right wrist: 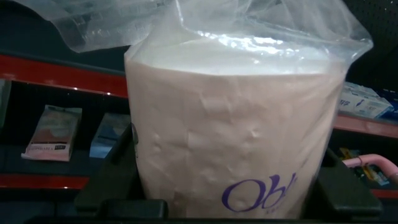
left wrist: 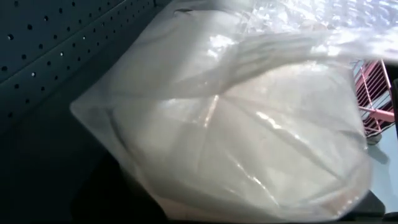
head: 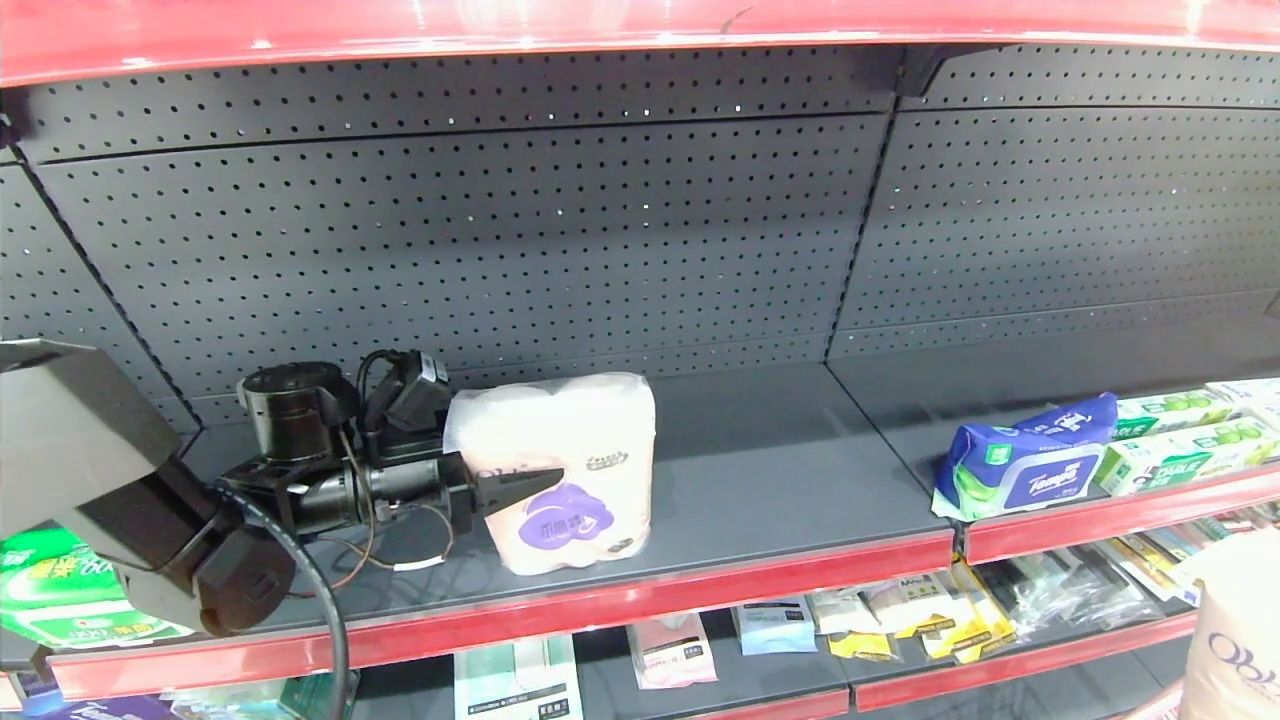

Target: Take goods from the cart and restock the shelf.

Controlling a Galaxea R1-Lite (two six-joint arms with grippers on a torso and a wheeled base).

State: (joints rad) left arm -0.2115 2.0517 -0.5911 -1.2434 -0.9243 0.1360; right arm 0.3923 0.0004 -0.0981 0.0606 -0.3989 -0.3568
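Note:
A toilet paper pack (head: pixel 560 470) in clear wrap with a purple print stands upright on the grey shelf (head: pixel 780 480), left of middle. My left gripper (head: pixel 545 458) comes in from the left and is shut on it; one dark finger (head: pixel 520 487) lies across its front, the other is hidden behind. Up close, the left wrist view has the same wrapped pack (left wrist: pixel 236 130) against the pegboard. My right gripper (right wrist: pixel 227 183) is shut on a second toilet paper pack (right wrist: pixel 236 124), a finger (right wrist: pixel 115 168) on each side. That second pack (head: pixel 1235 640) sits low at the right, below shelf level.
A blue wipes pack (head: pixel 1020 465) and green boxes (head: pixel 1180 440) lie on the shelf's right section. A green package (head: pixel 60 590) sits at far left. Small packets (head: pixel 800 620) fill the lower shelf. Bare shelf lies between the pack and the wipes. A pink cart frame (left wrist: pixel 373 99) stands behind.

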